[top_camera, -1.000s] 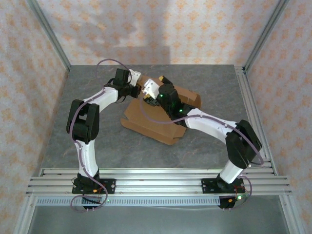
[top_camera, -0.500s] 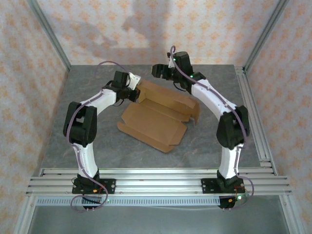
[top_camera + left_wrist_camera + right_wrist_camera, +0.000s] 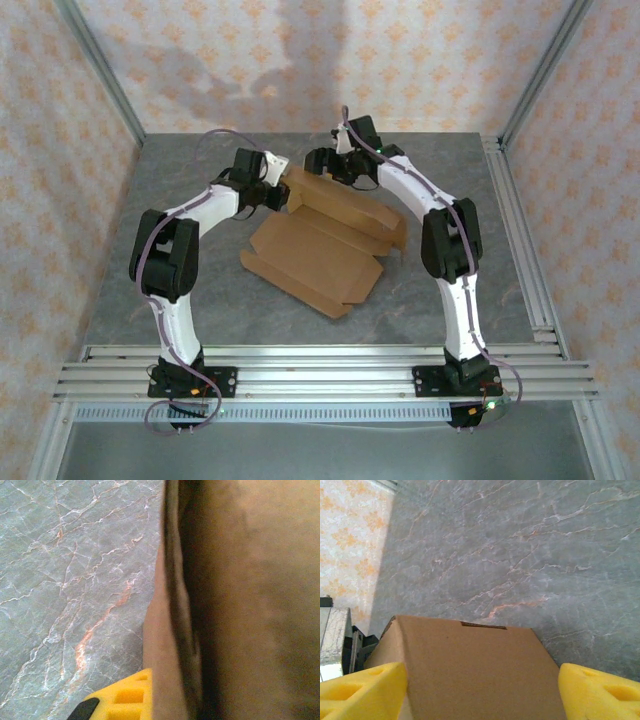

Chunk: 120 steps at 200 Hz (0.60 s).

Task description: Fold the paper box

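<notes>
The grey marbled worktop (image 3: 200, 290) carries the brown box (image 3: 315, 250), a flat sheet lying at its middle with the far flaps raised. The left fingers (image 3: 279, 190) are narrow, pinching the sheet's far-left flap. The right fingers (image 3: 320, 165) sit at the far edge, spread wide either side of a flap.

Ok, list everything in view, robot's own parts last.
paper box: one, brown cardboard, lying mid-table
table: one, grey marbled, under everything
walls: three, beige-orange patterned, around the table
rails: several, silver, near edge
left arm: one, white and black, reaching the box's far-left corner
right arm: one, white and black, reaching the box's far edge
left gripper: one, yellow pad, against the cardboard edge
right gripper: one, yellow pads wide apart, cardboard between
</notes>
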{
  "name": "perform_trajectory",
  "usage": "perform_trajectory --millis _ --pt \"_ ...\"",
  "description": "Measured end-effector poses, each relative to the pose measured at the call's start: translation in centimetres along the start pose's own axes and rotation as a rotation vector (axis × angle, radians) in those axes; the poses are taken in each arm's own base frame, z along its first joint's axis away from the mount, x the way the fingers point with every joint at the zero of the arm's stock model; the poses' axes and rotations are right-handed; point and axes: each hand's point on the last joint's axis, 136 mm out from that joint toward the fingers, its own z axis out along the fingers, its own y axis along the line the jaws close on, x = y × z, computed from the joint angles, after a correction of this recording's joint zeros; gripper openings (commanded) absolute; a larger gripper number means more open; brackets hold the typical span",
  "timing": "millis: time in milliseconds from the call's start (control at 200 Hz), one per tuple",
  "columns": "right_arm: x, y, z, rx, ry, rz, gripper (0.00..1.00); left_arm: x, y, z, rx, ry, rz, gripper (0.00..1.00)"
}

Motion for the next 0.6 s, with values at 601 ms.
perform_trajectory --millis 601 --pt "2.4 0.9 0.5 -0.07 0.08 0.005 0.69 1.4 -1.3 -0.6 -0.085 -0.059 -0.022 0.26"
